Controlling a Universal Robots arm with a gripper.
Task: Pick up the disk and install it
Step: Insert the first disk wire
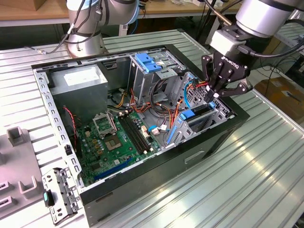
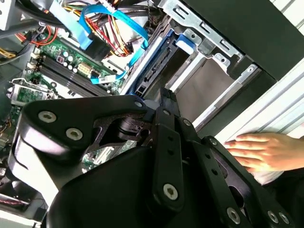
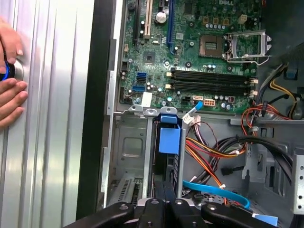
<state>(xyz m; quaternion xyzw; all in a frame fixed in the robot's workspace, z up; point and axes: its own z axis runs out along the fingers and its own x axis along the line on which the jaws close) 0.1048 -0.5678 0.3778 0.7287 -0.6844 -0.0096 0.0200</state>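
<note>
1. Reaching into the computer case's point(image 1: 156, 176) corner, the gripper point(image 1: 215, 94) has its fingers pressed together.
2. Its tips sit at the disk point(image 3: 169, 140), standing on edge in the drive cage point(image 3: 127, 142).
3. A hand point(image 2: 266, 149) rests on the table point(image 1: 266, 159) nearby.

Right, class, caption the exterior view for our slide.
Robot gripper poised at the disk, standing on edge in the open computer case.

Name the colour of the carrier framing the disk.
Blue. The disk's carrier shows best in the first wrist view.
</note>
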